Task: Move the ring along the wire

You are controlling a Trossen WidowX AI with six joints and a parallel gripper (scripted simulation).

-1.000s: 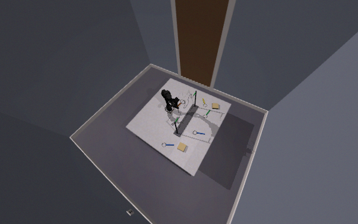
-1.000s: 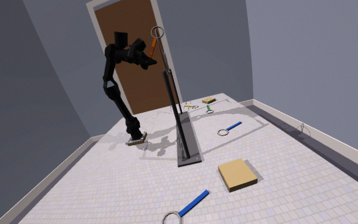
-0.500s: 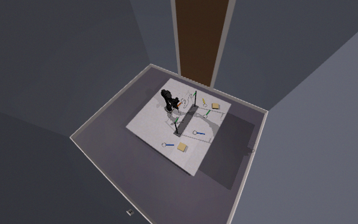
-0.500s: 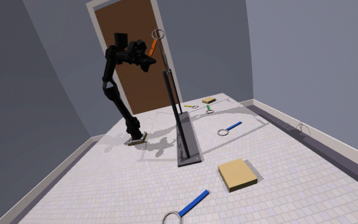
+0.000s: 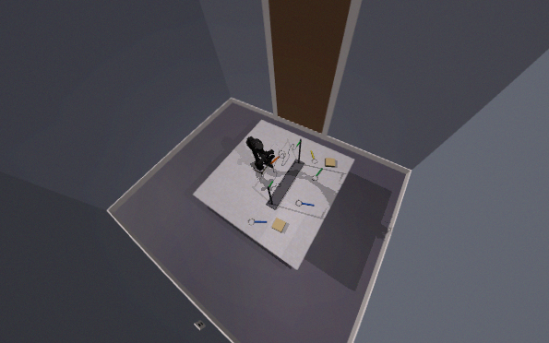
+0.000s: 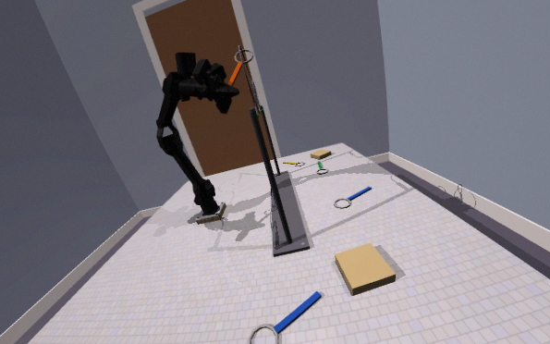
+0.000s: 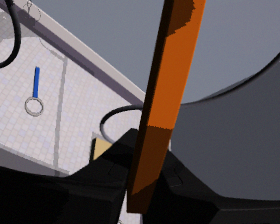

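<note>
My gripper [image 5: 271, 162] [image 6: 231, 88] [image 7: 139, 136] is shut on the orange handle [image 5: 276, 159] [image 6: 235, 74] [image 7: 173, 75]. The handle slants upward from the fingers to the metal ring [image 6: 235, 57], held high above the table; the ring is outside the wrist view. The grey wire [image 6: 250, 80] [image 7: 102, 120] overlaps the ring in the exterior view; any contact is too small to tell. In the top view, one green part [image 5: 298, 144] is by the far post [image 5: 300, 154] [image 6: 270, 139], the other green part [image 5: 270, 183] by the near post [image 5: 270, 196] [image 6: 270, 171].
The posts stand on a dark base [image 5: 286, 184] [image 6: 293, 203]. On the table lie two blue-handled rings [image 5: 260, 222] [image 5: 307, 204], a green-handled ring [image 5: 319, 172], a yellow-handled ring [image 5: 312, 155] and two tan blocks [image 5: 279, 225] [image 5: 330, 162]. The wire curves on both sides of the handle in the wrist view.
</note>
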